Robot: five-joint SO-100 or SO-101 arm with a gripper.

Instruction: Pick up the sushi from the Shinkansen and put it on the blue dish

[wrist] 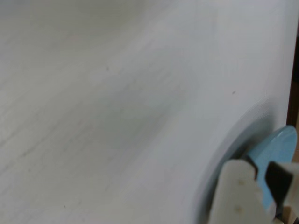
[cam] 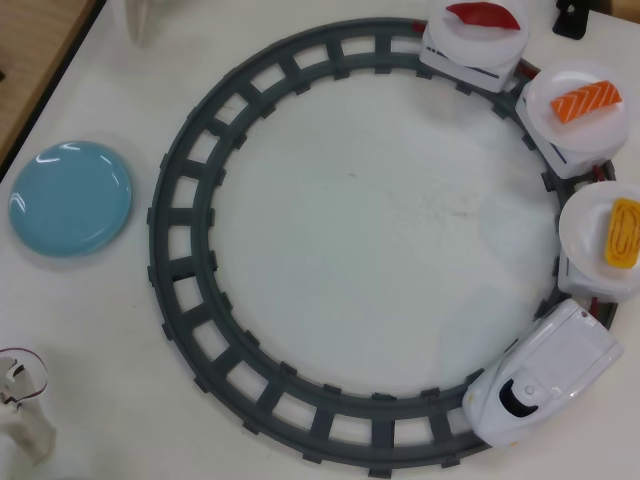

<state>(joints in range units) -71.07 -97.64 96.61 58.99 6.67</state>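
Observation:
In the overhead view the white Shinkansen (cam: pixel 545 385) stands on the lower right of the grey ring track, nose toward the bottom. The yellow-orange sushi (cam: pixel 622 232) lies on the round white plate of the car right behind the engine. The blue dish (cam: pixel 70 197) sits empty at the far left, outside the track. A white arm part with a red wire (cam: pixel 20 412) shows at the bottom left corner. In the wrist view my gripper (wrist: pixel 259 170) enters at the bottom right, close to the blue dish (wrist: pixel 279 143). Its fingers hold nothing, and only their tips show.
The grey circular track (cam: pixel 190 150) fills most of the white table. Two more train cars at the upper right carry an orange salmon piece (cam: pixel 586 101) and a dark red piece (cam: pixel 482 14). A wooden surface (cam: pixel 30 60) lies beyond the table's upper left edge.

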